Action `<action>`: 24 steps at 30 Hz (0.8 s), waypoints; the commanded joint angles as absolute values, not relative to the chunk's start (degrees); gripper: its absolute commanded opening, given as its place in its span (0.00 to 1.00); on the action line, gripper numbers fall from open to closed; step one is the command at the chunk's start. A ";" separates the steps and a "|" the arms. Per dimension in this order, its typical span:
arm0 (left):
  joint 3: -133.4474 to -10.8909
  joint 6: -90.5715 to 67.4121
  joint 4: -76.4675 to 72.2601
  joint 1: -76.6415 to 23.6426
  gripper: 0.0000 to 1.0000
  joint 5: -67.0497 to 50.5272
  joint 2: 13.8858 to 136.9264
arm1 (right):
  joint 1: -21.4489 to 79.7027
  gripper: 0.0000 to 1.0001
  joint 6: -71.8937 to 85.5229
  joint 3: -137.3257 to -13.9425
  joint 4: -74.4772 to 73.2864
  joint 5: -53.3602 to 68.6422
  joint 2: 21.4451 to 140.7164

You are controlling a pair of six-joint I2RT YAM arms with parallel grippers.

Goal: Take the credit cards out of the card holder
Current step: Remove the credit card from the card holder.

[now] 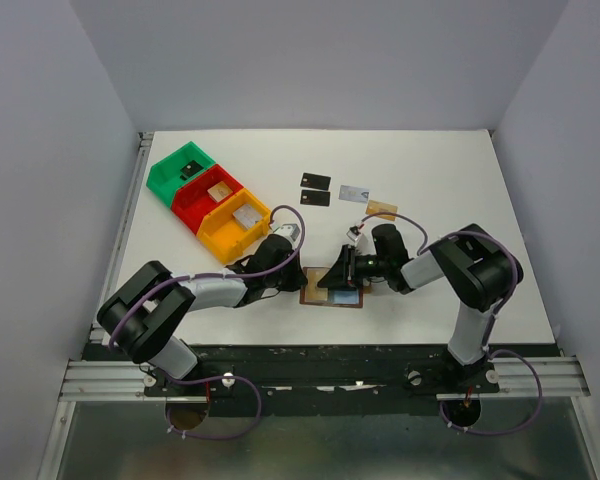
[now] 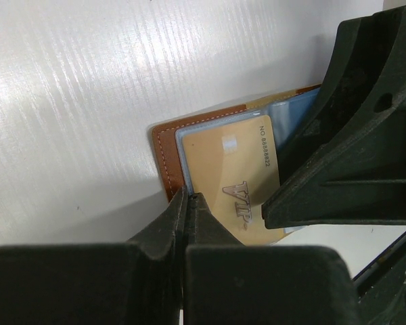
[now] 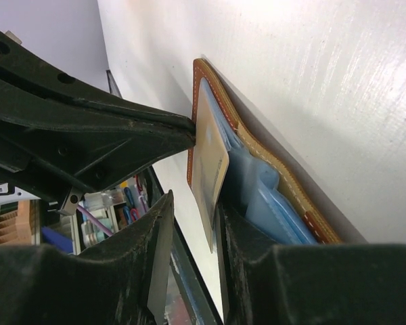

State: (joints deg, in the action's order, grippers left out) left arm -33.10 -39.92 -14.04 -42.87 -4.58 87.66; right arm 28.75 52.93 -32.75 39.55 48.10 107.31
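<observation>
Pressing its tips down, the left gripper (image 2: 188, 206) had both fingers shut tight together with nothing between them, pinning the near edge of the brown leather bifold card holder (image 2: 164, 152) to the glossy white table (image 2: 68, 101). Opposite it, the right gripper (image 3: 193, 217) had its jaws standing apart on either side of the thin tan-gold plastic VIP card (image 3: 211, 172). A gap showed beside the card, so I judged it bracketed and not yet pinched.

That card was half out of its pocket and leaned up off the holder. Its face was smooth, with raised lettering and a printed number along one edge. The holder lay open and flat at the lower middle of the overhead view. It had pale stitching round a rounded corner, and its soft grey-blue pockets bulged a little.

Above it on the table, four cards were already out: two flat black cards (image 1: 316, 181) stacked one above the other, a pale silver-blue card (image 1: 354, 193) to their right, and a second tan-gold card (image 1: 382, 209) lower right of that. So four were done and one was left, by my reckoning. What remained was a firm pinch on that slick last card and a clean slide out.
</observation>
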 commanded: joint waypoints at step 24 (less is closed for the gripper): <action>-32.78 -41.39 -8.61 -42.71 0.00 -3.96 91.05 | 26.98 0.35 44.30 -31.91 26.98 46.23 97.38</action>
State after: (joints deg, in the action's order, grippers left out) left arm -33.65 -41.54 -14.13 -42.76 -4.51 88.42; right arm 27.62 46.11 -32.71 28.40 46.78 98.76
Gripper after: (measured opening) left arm 0.026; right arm 0.361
